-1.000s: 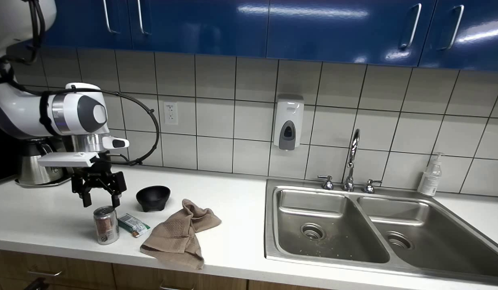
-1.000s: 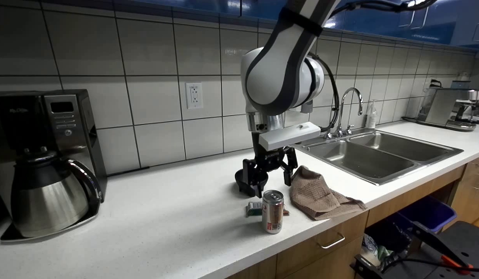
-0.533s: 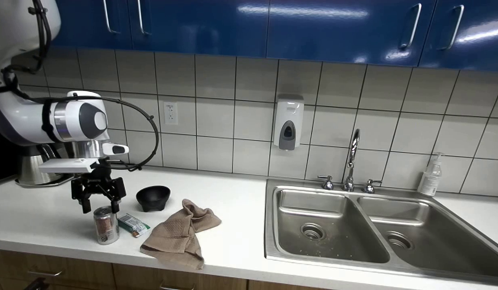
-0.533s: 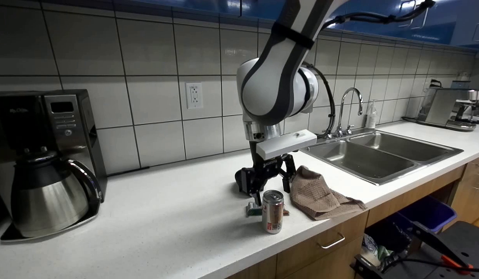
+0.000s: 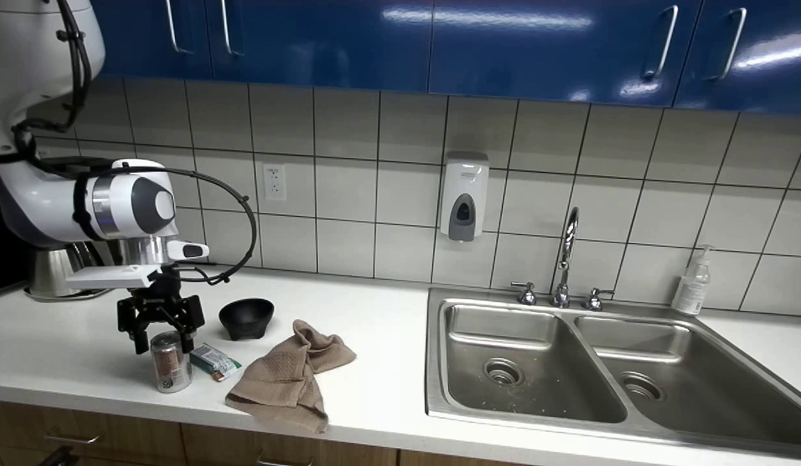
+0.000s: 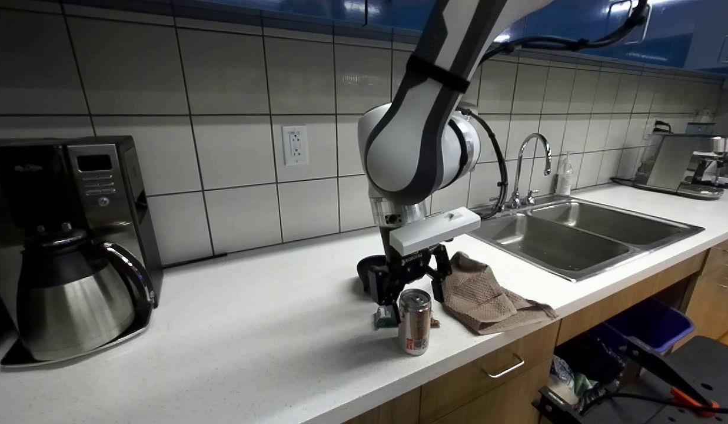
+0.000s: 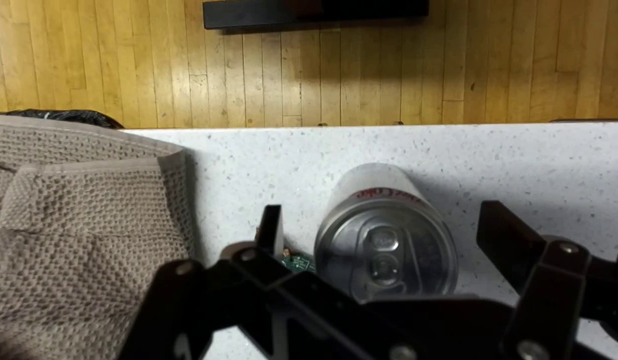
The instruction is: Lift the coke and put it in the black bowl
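Note:
The coke can (image 5: 171, 370) stands upright on the counter near its front edge, silvery with red markings; it also shows in an exterior view (image 6: 415, 330). In the wrist view the can's top (image 7: 383, 250) lies between the two fingers, with a gap on each side. My gripper (image 5: 164, 344) is open, pointing down, fingertips around the height of the can's upper part; it also shows in an exterior view (image 6: 418, 305) and the wrist view (image 7: 381, 222). The black bowl (image 5: 247, 318) stands behind the can; in an exterior view the bowl (image 6: 365, 274) is partly hidden by the gripper. It is out of the wrist view.
A green and white packet (image 5: 215, 361) lies beside the can, close to one finger. A brown towel (image 5: 290, 382) lies beyond it, then the steel sink (image 5: 434, 362). A coffee machine (image 6: 105, 182) with a jug stands against the wall. The counter's front edge (image 7: 289, 128) is close to the can.
My gripper has moved down, from above the can to around its top, with the fingers still open. The can, bowl, packet and towel have not moved.

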